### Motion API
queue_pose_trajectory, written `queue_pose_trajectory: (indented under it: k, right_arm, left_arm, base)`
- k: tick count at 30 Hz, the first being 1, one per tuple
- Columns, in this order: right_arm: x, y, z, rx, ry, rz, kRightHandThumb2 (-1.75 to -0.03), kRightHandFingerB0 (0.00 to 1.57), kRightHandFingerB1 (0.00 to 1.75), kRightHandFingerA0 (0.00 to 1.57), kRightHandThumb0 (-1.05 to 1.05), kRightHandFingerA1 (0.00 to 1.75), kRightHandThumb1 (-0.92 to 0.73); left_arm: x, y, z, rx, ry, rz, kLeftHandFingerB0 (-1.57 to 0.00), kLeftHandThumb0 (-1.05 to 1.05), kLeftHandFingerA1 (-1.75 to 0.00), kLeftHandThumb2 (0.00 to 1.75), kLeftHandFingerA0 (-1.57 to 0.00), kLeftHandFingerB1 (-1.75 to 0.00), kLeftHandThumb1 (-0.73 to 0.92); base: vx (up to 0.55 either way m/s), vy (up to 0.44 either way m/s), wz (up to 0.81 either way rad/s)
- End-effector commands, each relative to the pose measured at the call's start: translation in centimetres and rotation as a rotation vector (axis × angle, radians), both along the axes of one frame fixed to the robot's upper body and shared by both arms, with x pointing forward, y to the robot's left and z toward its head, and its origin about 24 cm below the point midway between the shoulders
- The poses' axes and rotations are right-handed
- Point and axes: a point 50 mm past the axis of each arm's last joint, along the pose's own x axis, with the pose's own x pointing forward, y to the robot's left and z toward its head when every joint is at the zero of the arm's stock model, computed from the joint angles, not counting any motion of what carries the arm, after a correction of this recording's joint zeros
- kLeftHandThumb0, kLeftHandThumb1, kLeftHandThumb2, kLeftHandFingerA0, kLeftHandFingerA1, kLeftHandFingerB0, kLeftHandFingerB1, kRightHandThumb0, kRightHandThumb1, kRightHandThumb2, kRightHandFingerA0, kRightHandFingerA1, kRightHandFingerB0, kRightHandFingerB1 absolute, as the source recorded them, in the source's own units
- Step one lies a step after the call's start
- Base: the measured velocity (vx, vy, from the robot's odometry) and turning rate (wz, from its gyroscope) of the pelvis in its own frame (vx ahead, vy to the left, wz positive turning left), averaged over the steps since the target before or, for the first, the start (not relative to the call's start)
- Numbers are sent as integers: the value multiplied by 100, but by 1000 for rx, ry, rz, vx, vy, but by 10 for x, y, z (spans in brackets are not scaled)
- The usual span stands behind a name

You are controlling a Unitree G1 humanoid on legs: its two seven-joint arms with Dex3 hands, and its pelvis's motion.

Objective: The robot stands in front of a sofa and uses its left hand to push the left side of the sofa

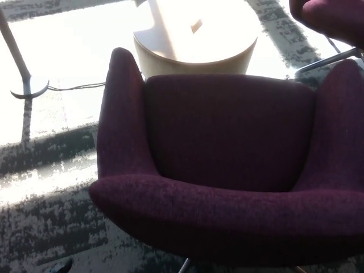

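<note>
Down at 7 o'clock only a dark sliver of the left hand (59, 265) pokes into frame, touching nothing, so can't tell how its fingers sit. Right hand isn't visible. The purple sofa (227, 170) fills the middle; its left side at 9 o'clock has no contact, so pushing looks either finished or paused. Round table (193, 40) sits at 12.

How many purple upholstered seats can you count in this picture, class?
2. One sofa fills the centre foreground; a second purple seat is cut off at the top right corner. Others may lie outside the frame.
</note>
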Motion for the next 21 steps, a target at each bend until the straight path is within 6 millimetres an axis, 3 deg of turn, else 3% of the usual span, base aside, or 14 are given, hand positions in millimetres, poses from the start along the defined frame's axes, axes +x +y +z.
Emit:
queue_pose_trajectory:
  k: [1,3,4,5,6,13,20,21]
  right_arm:
    - [-7,-2,-2,-6,32,-2,-60,72,46,78,-47,74,-66]
    - [-8,-2,-2,2,32,1,-60,71,46,79,-46,74,-66]
    - [-8,-2,-3,-2,36,5,-60,72,46,78,-48,75,-66]
    - [-7,-1,-3,-12,41,10,-60,72,46,78,-48,75,-66]
    - [-8,0,-4,-9,50,3,-60,72,46,78,-47,73,-66]
    - [-6,1,-3,-7,42,13,-60,70,46,78,-47,74,-65]
    - [-2,1,-2,5,37,1,-60,71,46,79,-46,70,-65]
    - [-2,1,-2,4,34,9,-60,72,46,79,-47,74,-66]
  left_arm:
    - [-7,3,1,-6,-28,1,0,-89,-21,124,0,-14,86]
    - [-12,3,-2,-15,-6,5,0,-88,-19,123,0,-14,83]
    - [-21,5,-8,-15,45,20,0,-89,-12,83,0,-16,92]
    - [-32,8,-14,-10,106,39,0,-89,-12,83,0,-16,92]
    - [-38,9,-16,2,115,38,0,-89,-16,123,0,-14,81]
    - [-51,11,-23,68,190,29,0,-93,-19,125,0,-12,86]
    - [-48,11,-24,93,194,26,0,-94,-18,126,0,-11,88]
    - [-49,12,-24,94,194,33,-7,-94,-24,124,-6,-14,86]
  base:
    - [0,0,0]
    - [0,0,0]
    - [0,0,0]
    - [0,0,0]
    - [0,0,0]
    - [0,0,0]
    - [0,0,0]
    - [0,0,0]
